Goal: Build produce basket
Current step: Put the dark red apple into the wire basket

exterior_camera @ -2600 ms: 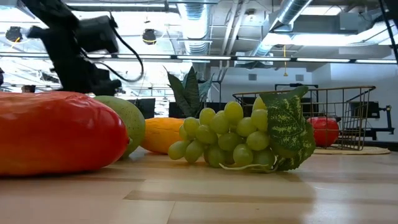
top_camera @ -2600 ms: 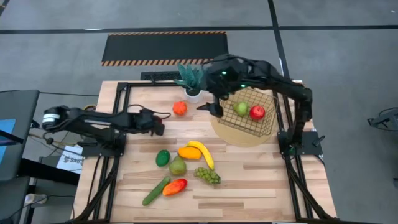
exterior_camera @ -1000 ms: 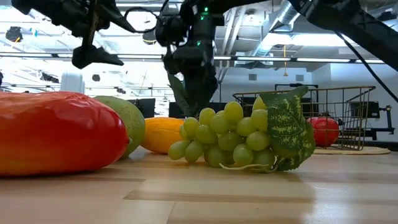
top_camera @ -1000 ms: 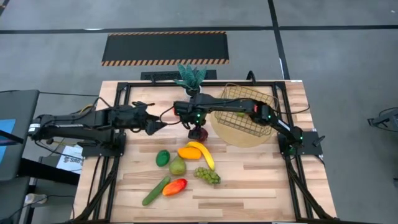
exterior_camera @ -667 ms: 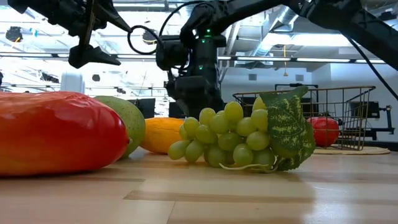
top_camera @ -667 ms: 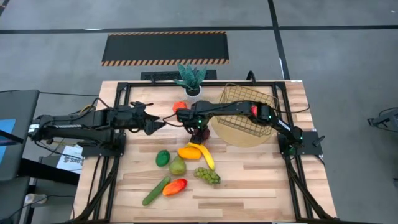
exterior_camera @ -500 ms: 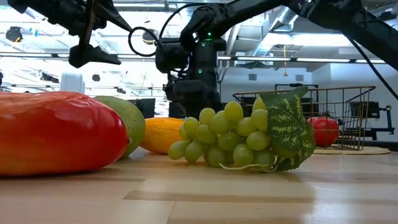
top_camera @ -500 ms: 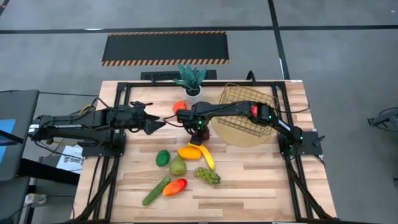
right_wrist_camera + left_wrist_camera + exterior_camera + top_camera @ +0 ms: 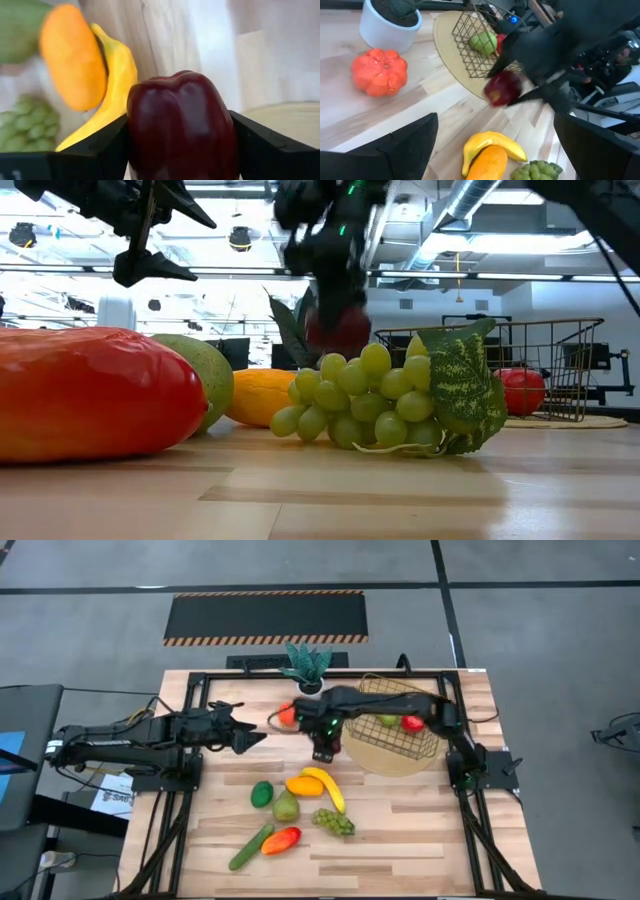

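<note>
My right gripper (image 9: 323, 749) is shut on a dark red-purple plum (image 9: 180, 120), held above the table between the tan mat and the loose produce; the plum also shows in the low view (image 9: 338, 332). The gold wire basket (image 9: 398, 730) stands on the round mat and holds a green pear (image 9: 388, 721) and a red apple (image 9: 412, 723). A banana (image 9: 330, 787), grapes (image 9: 335, 822), lime (image 9: 262, 793), cucumber (image 9: 250, 847) and red-orange pepper (image 9: 283, 839) lie on the table. My left gripper (image 9: 256, 738) hovers open and empty to the left. My right gripper pinches the plum between its two fingers, one on each opposite side (image 9: 136, 135). The fingers come from above, pointing down. The plum is lifted clear of the table, upright below the gripper (image 9: 338, 332).
A spiky plant in a white pot (image 9: 307, 668) stands at the far edge. An orange ribbed fruit (image 9: 380, 71) lies beside it. A second pear (image 9: 286, 807) and an orange oval fruit (image 9: 304, 784) lie by the banana. Bare wood shows at the near right (image 9: 430, 830).
My right gripper has come down on the plum beside the mat, taken hold of it and risen. The plum has been lifted clear of the table. My left gripper has risen and shifted a little.
</note>
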